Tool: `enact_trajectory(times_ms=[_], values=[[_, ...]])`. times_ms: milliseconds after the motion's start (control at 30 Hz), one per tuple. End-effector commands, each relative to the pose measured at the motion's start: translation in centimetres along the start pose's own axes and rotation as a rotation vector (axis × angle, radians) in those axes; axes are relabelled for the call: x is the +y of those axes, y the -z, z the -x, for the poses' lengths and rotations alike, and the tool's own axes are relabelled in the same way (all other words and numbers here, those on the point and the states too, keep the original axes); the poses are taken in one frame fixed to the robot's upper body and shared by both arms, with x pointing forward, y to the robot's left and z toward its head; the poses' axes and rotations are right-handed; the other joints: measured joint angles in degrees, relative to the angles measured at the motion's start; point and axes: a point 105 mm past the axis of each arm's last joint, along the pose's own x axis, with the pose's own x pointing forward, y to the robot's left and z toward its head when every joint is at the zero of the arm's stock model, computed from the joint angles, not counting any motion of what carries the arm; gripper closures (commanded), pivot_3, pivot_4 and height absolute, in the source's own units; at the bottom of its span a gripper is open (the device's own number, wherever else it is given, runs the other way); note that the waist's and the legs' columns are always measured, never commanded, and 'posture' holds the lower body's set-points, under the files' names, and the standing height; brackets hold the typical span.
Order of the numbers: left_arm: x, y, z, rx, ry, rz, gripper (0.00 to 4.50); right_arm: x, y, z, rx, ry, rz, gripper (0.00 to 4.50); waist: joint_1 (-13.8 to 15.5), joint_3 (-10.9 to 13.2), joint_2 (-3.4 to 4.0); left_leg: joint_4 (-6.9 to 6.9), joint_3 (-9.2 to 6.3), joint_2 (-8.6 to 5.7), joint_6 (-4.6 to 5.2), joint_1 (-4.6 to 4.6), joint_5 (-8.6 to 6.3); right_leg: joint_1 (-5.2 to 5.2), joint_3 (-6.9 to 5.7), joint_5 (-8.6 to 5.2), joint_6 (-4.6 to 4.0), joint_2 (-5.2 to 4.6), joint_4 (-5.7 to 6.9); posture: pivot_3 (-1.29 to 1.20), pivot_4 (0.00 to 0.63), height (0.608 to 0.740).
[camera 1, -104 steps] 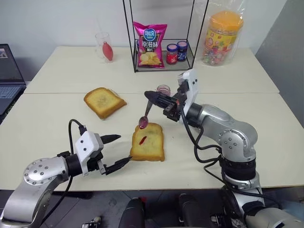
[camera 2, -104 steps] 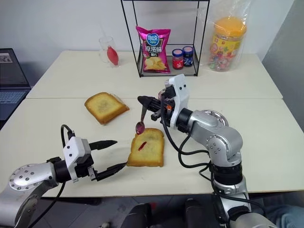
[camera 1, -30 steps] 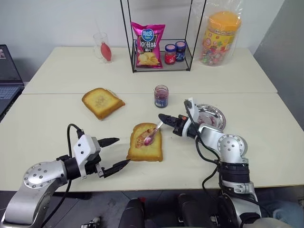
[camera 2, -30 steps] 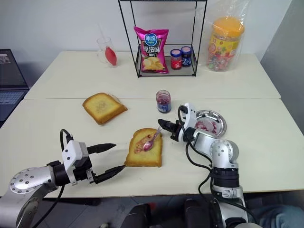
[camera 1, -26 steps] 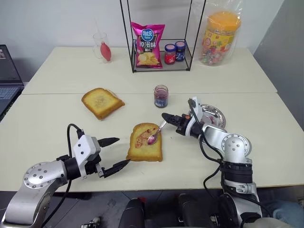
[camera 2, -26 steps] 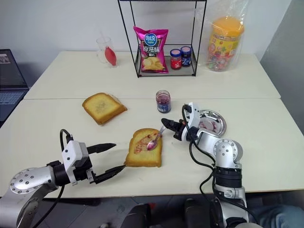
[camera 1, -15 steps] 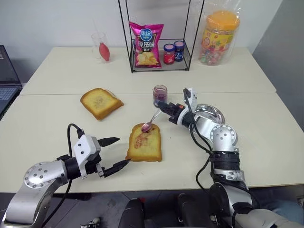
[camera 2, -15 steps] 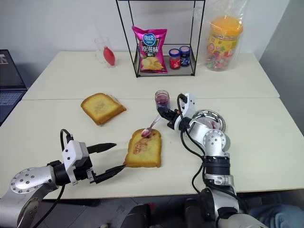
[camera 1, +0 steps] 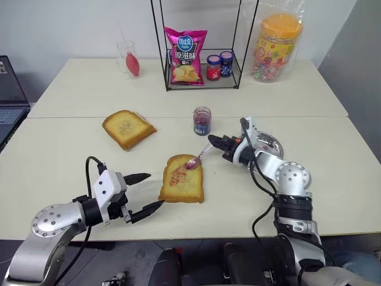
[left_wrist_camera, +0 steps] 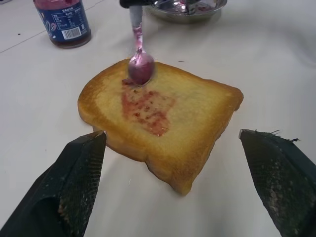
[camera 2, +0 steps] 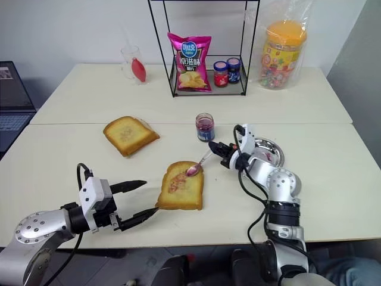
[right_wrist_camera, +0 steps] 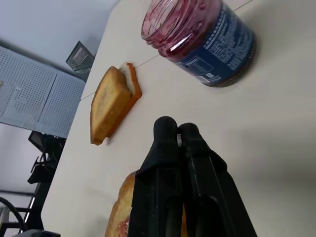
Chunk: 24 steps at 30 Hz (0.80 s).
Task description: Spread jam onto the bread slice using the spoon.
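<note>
The bread slice (camera 1: pixel 181 179) lies flat near the table's front, with a reddish jam smear on its pale face (left_wrist_camera: pixel 148 106). My right gripper (camera 1: pixel 221 142) is shut on the handle of the spoon (camera 1: pixel 199 157). The spoon slants down to the left, and its jam-coated bowl (left_wrist_camera: pixel 140 66) sits at the slice's far edge. The jam jar (camera 1: pixel 202 121) stands open just beyond the slice. To the front left of the slice my left gripper (camera 1: pixel 144 192) is open, its two fingers pointing at the slice and holding nothing.
A second toast (camera 1: pixel 128 128) lies to the far left. A steel dish (camera 1: pixel 266 143) smeared with jam sits behind my right gripper. At the back are a wire rack (camera 1: pixel 238 44) with a chips bag and two small jars, a candy jar (camera 1: pixel 274 47) and a cup (camera 1: pixel 127 56).
My right gripper drew the spoon from the middle of the slice up to its far edge and shifted a little to the right. The left gripper has kept still.
</note>
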Motion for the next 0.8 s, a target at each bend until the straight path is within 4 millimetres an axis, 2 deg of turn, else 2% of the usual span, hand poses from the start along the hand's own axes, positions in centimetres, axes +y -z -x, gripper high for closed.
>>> enact_trajectory(times_ms=[33, 167, 300, 367, 467, 567, 700, 800], values=[[-0.2, -0.8, -0.2, -0.027, 0.011, -0.030, 0.00, 1.7, -1.1, 0.8, -0.032, -0.056, 0.020, 4.49, -0.02, 0.00, 0.00, 0.00, 0.00, 0.00, 0.00, 0.01, 0.00, 0.00, 0.00, 0.00, 0.00, 0.00, 0.01, 0.00, 0.150, 0.740], [0.0, -0.7, -0.2, -0.026, 0.006, -0.032, 0.00, 2.8, -1.8, 1.0, -0.057, -0.095, 0.012, 4.49, -0.12, 0.00, 0.01, 0.00, 0.00, 0.01, 0.00, 0.01, 0.00, 0.00, 0.00, 0.00, -0.01, 0.01, 0.01, 0.00, 0.150, 0.740], [0.1, -0.9, -0.2, -0.030, 0.001, -0.042, 0.00, 3.4, -1.4, 0.9, -0.064, -0.120, 0.010, 4.49, -0.11, 0.01, 0.01, -0.01, 0.00, 0.01, 0.00, 0.00, 0.00, -0.01, 0.00, -0.01, -0.01, 0.01, 0.00, 0.00, 0.150, 0.740], [-0.1, -2.5, -0.6, -0.058, 0.037, -0.071, 0.00, 4.2, -2.0, 1.5, -0.102, -0.154, 0.062, 4.49, -0.11, 0.01, 0.02, -0.01, 0.00, 0.01, 0.00, 0.00, 0.00, -0.01, 0.00, -0.01, -0.01, 0.01, 0.00, 0.00, 0.150, 0.740], [0.2, -5.7, -1.8, -0.093, 0.082, -0.094, 0.00, 4.8, -4.1, 3.3, -0.183, -0.176, 0.109, 4.49, 0.38, 0.02, 0.02, 0.02, -0.07, 0.00, 0.00, -0.06, 0.00, -0.02, -0.08, -0.01, -0.01, 0.01, 0.01, 0.00, 0.150, 0.740], [0.0, -7.9, -3.1, -0.107, 0.144, -0.140, 0.00, 4.2, -6.1, 4.8, -0.249, -0.142, 0.143, 4.49, 0.50, 0.02, 0.02, 0.16, -0.15, -0.04, 0.00, -0.15, 0.00, 0.02, -0.11, 0.04, 0.07, 0.01, -0.03, 0.00, 0.150, 0.740], [-1.1, -9.5, -4.4, -0.102, 0.227, -0.153, 0.00, 3.1, -7.8, 6.8, -0.310, -0.090, 0.173, 4.49, 0.11, 0.02, 0.02, 0.17, -0.01, -0.09, 0.00, -0.20, 0.00, 0.01, 0.02, 0.09, 0.17, 0.00, -0.12, 0.00, 0.150, 0.740], [-2.1, -10.5, -5.8, -0.093, 0.303, -0.180, 0.00, 0.4, -9.5, 9.2, -0.386, 0.020, 0.181, 4.49, -0.12, 0.02, 0.02, 0.13, -0.02, -0.02, 0.01, -0.21, -0.01, -0.04, 0.00, 0.06, 0.15, 0.05, -0.09, 0.00, 0.150, 0.740]])
